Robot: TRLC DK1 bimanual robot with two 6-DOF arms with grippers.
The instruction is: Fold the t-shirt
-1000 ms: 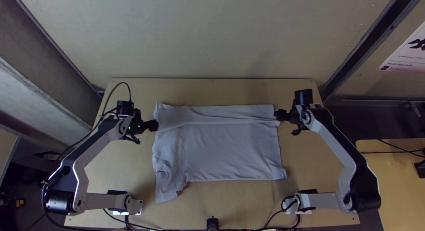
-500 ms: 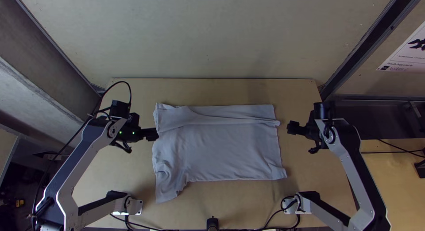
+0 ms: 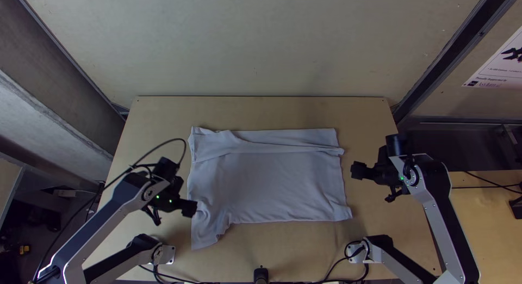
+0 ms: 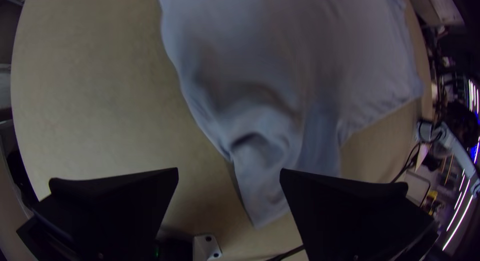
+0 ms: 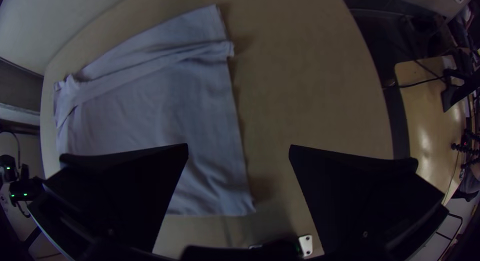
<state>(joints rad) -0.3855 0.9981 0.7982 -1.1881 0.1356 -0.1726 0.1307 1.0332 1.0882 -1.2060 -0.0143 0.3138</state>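
Finds the t-shirt (image 3: 272,186) lying flat on the light wooden table (image 3: 304,251), between the two arms, with a long band (image 3: 288,140) turned over along the far edge and a rumpled sleeve (image 3: 205,232) jutting out at the near-left corner. Swings the left gripper (image 3: 190,209) nearer the robot over the past second, from beside the left end of the band to the edge by the sleeve. Backs the right gripper (image 3: 357,171) away from the band's right end, to a spot just off the cloth. Leaves the fabric in the same lie throughout, with no new crease to report. Suggests work on the far side finished for now, and the loose sleeve next in line. Shows the left gripper's fingers spread wide and gripping nothing, with part of the sleeve in sight beyond the gap; cannot tell from here whether touching the cloth. Shows the right gripper wide apart too, and empty. Appears to call for a pinch on the sleeve and a tuck inward over the body, at the risk of catching too little cloth or dragging the body askew. Looks only partway done, with the broad body of the garment yet to be folded down.
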